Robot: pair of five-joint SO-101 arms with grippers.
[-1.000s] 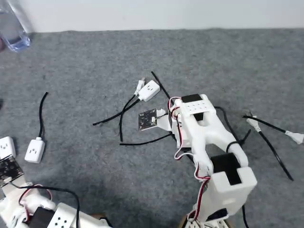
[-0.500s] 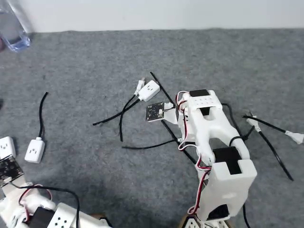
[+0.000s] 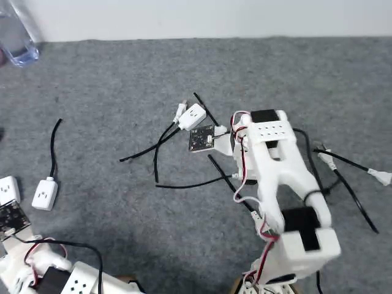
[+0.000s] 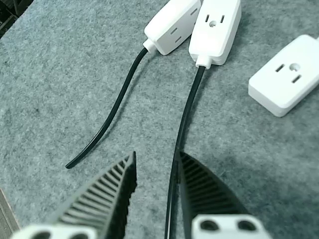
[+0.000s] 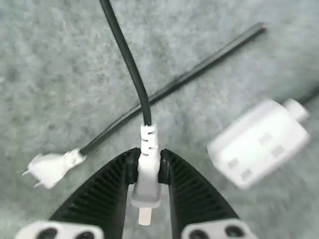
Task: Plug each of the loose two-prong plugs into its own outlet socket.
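The work surface is a grey carpet (image 3: 110, 86), bounded at the far edge by a white wall (image 3: 214, 18). The right arm (image 3: 275, 165) stands over the middle of the carpet.

**Right claw.** The right claw (image 5: 148, 157) is closed on a white plug (image 5: 145, 189), with both fingers pressing the plug body. The black cable (image 5: 127, 59) leads out ahead of the fingertips, so the prong end appears to face back toward the wrist. A second plug (image 5: 50, 168) lies loose on the carpet just beside the claw.

**Change.** Over the last second the right claw has closed on the plug and lifted it a little. The wrist now sits just beside a socket. The trailing cable has dragged across the carpet with it, and the socket itself has not shifted.

**Meaning for the task.** The carry to the socket still lies ahead. The step after it is likely to be lining the prongs up with the slots. With the cable end leading, the plug probably needs turning before it can be inserted.

**Left claw.** The left claw (image 4: 155, 164) hangs above the carpet with its fingers apart and grips nothing. A cable lies on the carpet beneath the gap, close to one finger. A group of sockets (image 4: 217, 25) lies ahead of it, all unplugged. A further loose plug (image 3: 324, 158) lies well apart, beyond the right arm.
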